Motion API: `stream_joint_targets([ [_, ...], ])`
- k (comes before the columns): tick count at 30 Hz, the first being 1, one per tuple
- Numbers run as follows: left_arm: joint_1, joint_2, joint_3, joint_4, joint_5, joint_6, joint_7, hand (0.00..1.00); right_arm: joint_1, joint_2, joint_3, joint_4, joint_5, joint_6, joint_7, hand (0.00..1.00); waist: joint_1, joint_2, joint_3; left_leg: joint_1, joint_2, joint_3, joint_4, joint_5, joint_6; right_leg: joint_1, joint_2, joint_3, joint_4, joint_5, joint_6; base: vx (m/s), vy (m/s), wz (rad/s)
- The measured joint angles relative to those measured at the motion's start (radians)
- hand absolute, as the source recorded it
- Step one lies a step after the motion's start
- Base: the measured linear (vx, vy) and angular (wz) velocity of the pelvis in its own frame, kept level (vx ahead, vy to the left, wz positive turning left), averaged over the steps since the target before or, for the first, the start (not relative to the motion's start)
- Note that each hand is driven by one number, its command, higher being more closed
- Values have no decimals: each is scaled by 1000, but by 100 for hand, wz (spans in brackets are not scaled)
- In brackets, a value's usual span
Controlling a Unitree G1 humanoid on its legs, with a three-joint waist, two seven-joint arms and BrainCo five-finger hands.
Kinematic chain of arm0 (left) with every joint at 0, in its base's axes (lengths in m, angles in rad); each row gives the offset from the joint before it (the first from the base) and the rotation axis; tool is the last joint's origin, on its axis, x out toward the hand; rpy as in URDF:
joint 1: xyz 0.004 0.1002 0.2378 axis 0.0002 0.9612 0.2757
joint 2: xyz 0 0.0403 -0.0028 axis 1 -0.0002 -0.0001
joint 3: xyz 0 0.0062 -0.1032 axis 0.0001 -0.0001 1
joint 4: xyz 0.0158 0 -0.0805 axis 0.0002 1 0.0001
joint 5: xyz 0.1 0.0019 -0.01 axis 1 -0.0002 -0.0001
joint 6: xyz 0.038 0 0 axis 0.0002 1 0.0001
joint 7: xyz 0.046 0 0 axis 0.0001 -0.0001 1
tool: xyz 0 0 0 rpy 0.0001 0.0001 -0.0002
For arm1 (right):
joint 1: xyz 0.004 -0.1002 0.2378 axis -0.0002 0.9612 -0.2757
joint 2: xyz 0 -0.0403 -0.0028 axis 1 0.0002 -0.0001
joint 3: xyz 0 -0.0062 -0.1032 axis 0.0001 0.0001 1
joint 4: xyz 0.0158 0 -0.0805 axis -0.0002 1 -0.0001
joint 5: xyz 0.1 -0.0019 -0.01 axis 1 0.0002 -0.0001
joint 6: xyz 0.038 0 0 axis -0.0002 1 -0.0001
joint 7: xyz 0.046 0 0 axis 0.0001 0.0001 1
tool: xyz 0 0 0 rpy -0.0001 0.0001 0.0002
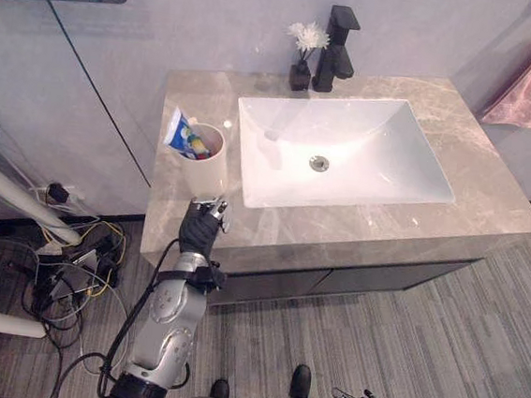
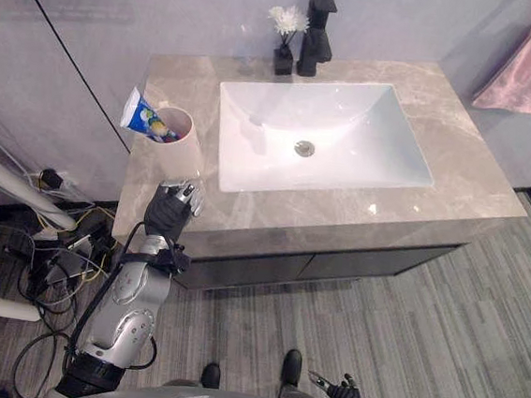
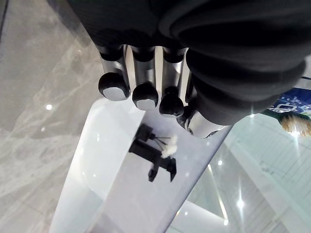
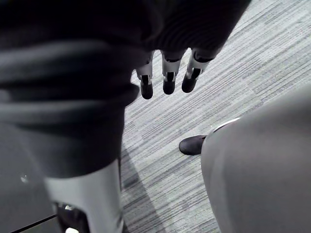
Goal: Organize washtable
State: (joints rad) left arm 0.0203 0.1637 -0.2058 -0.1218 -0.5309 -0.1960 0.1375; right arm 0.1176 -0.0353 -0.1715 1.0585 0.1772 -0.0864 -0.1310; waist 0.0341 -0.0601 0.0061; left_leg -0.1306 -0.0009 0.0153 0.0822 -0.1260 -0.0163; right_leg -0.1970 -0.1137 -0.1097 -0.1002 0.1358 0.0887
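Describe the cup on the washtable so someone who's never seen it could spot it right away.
Find the marble countertop with the white rectangular sink. On the strip left of the sink stands a white cup, just beyond the left robot hand. It alone holds a blue-and-white tube; the other vessel, a black vase with a white flower, sits at the back by the faucet.

You can't read any words or numbers here. The toothpaste tube [image 1: 178, 135] in the white cup [image 1: 205, 167] on the counter [image 1: 480, 173] has blue and bright print on it, but the letters are too small for you to make out from any view.
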Motion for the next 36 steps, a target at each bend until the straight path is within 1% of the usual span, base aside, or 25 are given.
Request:
stream_joint_targets([
  [9, -65, 0, 28, 65, 7, -1, 34, 100, 0, -3, 0, -1, 0, 1, 0, 0, -4, 7, -4, 1, 0, 3, -6, 0, 0, -4, 1, 4, 0, 0, 0, 0, 0, 0],
  [12, -69, 0, 60, 69, 7, -2, 47, 100, -1, -2, 0, -3, 0, 1, 0, 0, -14, 7, -4, 3, 0, 4, -8, 0, 0, -4, 1, 4, 0, 0, 0, 0, 0, 0],
  [24, -143, 2, 136, 140, 11, -4, 79, 100, -1, -2, -3, -6, 0, 1, 3, 0, -25, 7, -4, 5, 0, 18, -13, 0, 0, -9, 3, 16, 0, 1, 1, -1, 0, -3],
  [36, -189, 9, 139, 173, 37, -3, 93, 100, -1, -2, -6, -8, 0, 2, 12, 0, -28, 5, -3, 14, 0, 39, -26, -1, 2, -17, 5, 41, 0, 1, 2, 10, 3, -5],
])
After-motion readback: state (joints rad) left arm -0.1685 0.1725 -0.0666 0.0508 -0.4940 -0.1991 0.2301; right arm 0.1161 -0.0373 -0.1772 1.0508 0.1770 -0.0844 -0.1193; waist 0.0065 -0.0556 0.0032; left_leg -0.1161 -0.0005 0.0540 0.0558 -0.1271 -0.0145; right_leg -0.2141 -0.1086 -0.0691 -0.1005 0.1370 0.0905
